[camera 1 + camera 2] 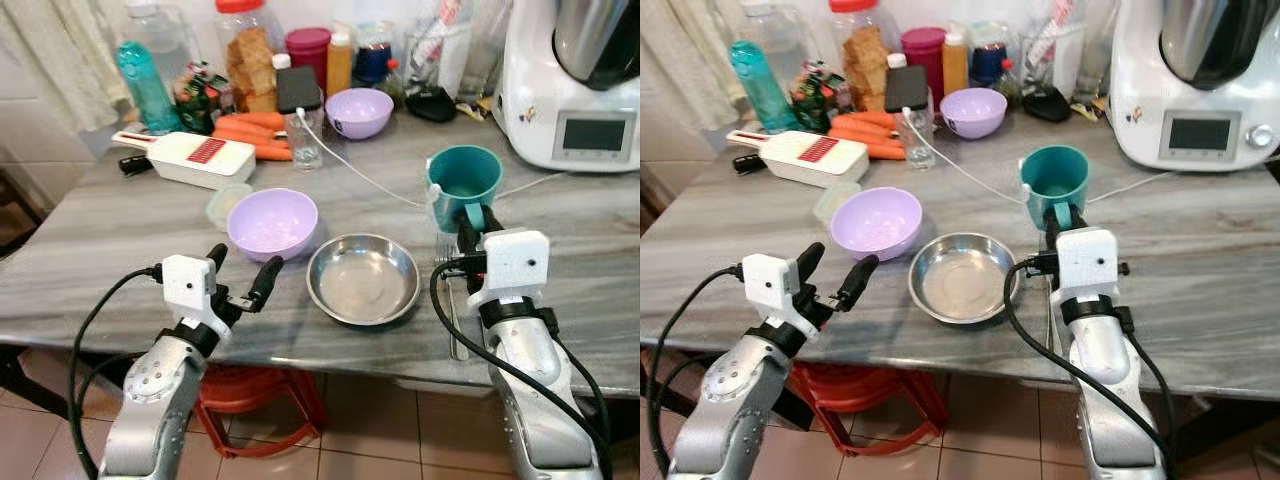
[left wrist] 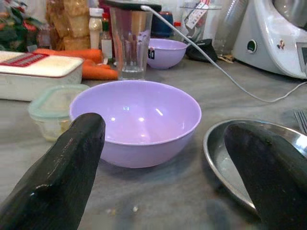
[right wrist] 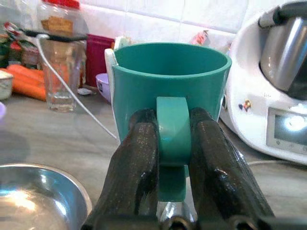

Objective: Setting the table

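A teal mug (image 1: 465, 182) is held in the air above the grey marble table (image 1: 110, 230), right of centre. My right gripper (image 3: 173, 139) is shut on the teal mug's handle (image 3: 172, 129), its two black fingers pinching it from both sides. A steel bowl (image 1: 362, 278) lies near the front edge, and a lilac bowl (image 1: 272, 222) sits just to its left. My left gripper (image 1: 241, 271) hovers open in front of the lilac bowl (image 2: 136, 120), with nothing between its fingers. A fork (image 1: 451, 300) lies beside my right wrist.
At the back stand a second lilac bowl (image 1: 359, 111), a glass (image 1: 304, 135) with a phone on top and a white cable, carrots (image 1: 255, 135), a white slicer (image 1: 190, 157), bottles and jars. A white kitchen machine (image 1: 570, 85) fills the back right. A small lidded container (image 1: 225, 203) sits behind the near lilac bowl.
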You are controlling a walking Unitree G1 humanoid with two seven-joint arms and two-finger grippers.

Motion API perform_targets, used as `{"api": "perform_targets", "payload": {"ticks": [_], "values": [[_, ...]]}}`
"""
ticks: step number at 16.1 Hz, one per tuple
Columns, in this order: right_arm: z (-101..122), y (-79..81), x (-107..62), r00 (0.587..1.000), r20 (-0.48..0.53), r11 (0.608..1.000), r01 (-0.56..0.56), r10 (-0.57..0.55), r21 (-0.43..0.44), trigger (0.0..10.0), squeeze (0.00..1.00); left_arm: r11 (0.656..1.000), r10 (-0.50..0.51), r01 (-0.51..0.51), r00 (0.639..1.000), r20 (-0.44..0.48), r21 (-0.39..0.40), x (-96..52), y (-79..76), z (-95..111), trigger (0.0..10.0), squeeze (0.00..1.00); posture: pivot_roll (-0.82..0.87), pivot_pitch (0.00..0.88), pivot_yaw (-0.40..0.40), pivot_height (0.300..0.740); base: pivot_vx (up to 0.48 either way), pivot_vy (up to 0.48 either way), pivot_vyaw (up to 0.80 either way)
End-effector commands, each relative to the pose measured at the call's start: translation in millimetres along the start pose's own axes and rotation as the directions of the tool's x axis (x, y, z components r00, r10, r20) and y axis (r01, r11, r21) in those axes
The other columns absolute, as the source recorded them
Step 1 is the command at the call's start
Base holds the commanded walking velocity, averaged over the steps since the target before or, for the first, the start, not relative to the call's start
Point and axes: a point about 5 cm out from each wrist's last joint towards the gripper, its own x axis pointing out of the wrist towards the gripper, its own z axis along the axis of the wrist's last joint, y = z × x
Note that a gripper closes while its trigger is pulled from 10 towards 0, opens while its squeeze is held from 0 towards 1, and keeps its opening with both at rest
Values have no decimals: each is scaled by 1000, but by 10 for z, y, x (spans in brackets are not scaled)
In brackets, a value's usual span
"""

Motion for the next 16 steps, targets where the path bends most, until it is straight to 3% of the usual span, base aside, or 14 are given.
{"api": "perform_targets", "payload": {"ticks": [1,7,9,11,16], "values": [[15,3,34,1000,7,1000,-14,14,26,10000,0,999,-33,33,999,-3,-3,-35,6,-6,10000,0,-107,67,83,740,0,0,0],[-32,-20,266,993,5,990,-117,117,82,10000,0,950,-302,298,953,-31,-95,-131,-181,-11,10000,0,-99,74,88,740,0,0,0],[-50,-5,318,990,2,985,-138,138,102,10000,0,939,-333,328,942,-33,-107,-143,-198,-7,10000,0,-99,74,88,740,0,0,0],[-87,110,411,975,-2,963,-219,222,156,10000,0,933,-349,342,936,-45,-108,-173,-203,-13,10000,0,-94,81,88,740,0,0,0],[-195,171,547,954,-14,945,-294,299,145,10000,0,925,-368,360,928,-55,-119,-196,-226,-1,10000,0,-74,97,98,740,0,0,0]]}}
